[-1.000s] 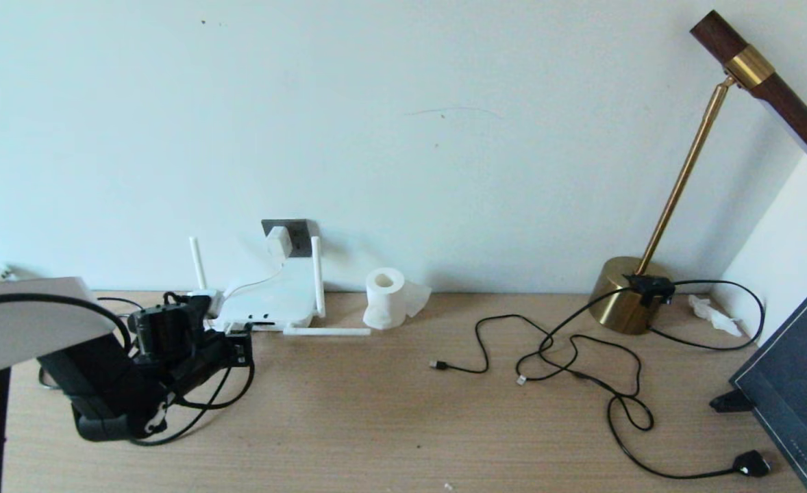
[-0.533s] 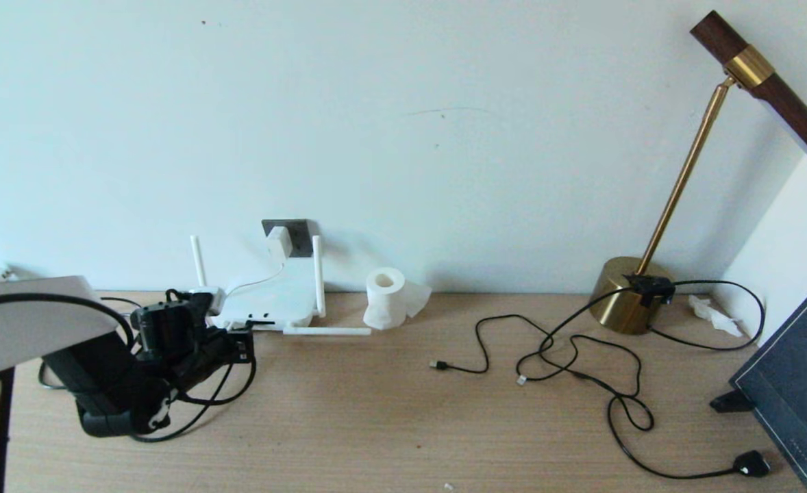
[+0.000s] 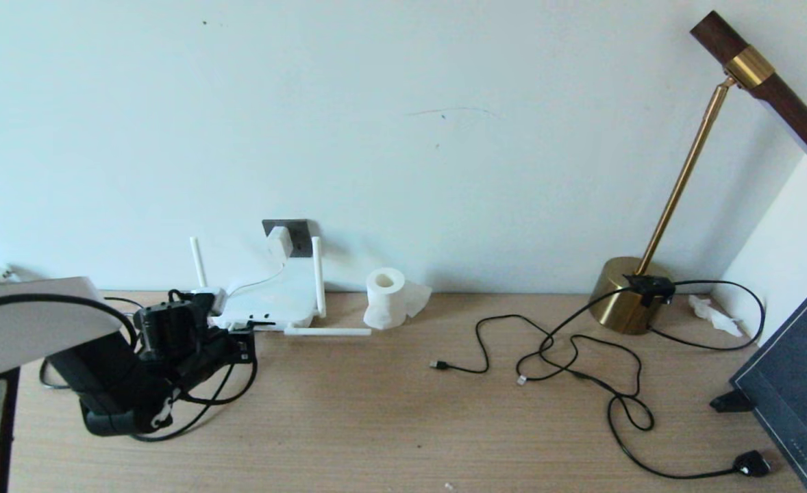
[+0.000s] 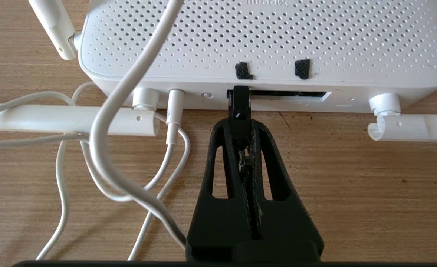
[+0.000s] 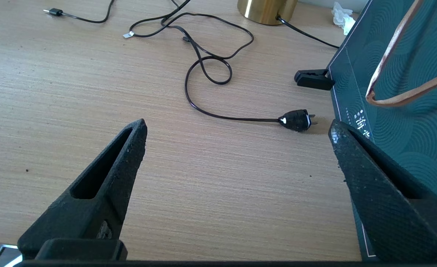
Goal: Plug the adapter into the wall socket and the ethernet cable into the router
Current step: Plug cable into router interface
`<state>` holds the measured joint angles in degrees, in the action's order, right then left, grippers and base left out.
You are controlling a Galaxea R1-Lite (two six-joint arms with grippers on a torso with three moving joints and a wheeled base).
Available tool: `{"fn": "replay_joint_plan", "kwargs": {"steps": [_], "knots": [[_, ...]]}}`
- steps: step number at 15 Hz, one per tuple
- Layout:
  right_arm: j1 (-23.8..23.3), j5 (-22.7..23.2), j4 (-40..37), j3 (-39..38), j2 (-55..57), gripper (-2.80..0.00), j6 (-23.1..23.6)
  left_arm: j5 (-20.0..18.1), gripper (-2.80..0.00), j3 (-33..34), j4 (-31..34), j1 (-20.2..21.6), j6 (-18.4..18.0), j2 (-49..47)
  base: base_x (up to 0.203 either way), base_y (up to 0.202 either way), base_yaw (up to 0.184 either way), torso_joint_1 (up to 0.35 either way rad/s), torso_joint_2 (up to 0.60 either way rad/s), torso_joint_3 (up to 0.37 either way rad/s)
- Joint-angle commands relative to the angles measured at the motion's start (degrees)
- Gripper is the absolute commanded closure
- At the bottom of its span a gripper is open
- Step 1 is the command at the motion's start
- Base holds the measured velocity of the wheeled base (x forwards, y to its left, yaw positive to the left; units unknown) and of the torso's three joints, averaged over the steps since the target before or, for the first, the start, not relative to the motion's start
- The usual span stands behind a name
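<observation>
Ethernet cable [image 4: 239, 107] plug at router [image 4: 263, 40] port edge, left gripper [image 4: 240, 137] fingers clamped.

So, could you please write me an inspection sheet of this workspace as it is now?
Surface: light wooden tabletop, a few small specks.
Job's things: small white adapter sits in the dark grey wall socket; flat white router lies below it; black ethernet cable plug is at the router's port slot.
Clutter: white toilet paper roll, crumpled tissue, dark patterned bag.
Grippers: left gripper shut on the plug; right gripper open, parked above the table.
Cables: thin black lamp cord looped, its plug unplugged; white cords beside the router.
Surroundings: plain wall, brass desk lamp.
</observation>
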<state>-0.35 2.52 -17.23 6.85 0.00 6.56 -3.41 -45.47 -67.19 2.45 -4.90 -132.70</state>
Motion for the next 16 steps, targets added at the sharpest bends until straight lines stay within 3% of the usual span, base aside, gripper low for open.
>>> {"fn": "replay_joint_plan", "kwargs": {"steps": [1, 8, 9, 16], "knots": [[0.0, 0.03, -0.09, 0.0, 0.09, -2.8, 0.12, 0.07, 0.0, -0.49, -0.48, 0.01, -0.03, -0.36, 0.0, 0.0, 0.0, 0.0, 0.0, 0.0], [0.0, 0.03, -0.09, 0.0, 0.09, -2.8, 0.03, 0.16, 0.0, 0.3, -0.59, 0.01, -0.03, -0.61, 0.0, 0.0, 0.0, 0.0, 0.0, 0.0], [0.0, 0.03, -0.09, 0.0, 0.05, -2.8, 0.1, 0.09, -2.8, 0.36, -0.66, 0.01, 0.0, -0.15, 0.0, 0.0, 0.0, 0.0, 0.0, 0.0], [0.0, 0.03, -0.09, 0.0, 0.09, -2.8, 0.03, -0.1, -2.8, 2.85, -1.12, 0.1, 0.18, 2.16, 0.0, 0.0, 0.0, 0.0, 0.0, 0.0]]}}
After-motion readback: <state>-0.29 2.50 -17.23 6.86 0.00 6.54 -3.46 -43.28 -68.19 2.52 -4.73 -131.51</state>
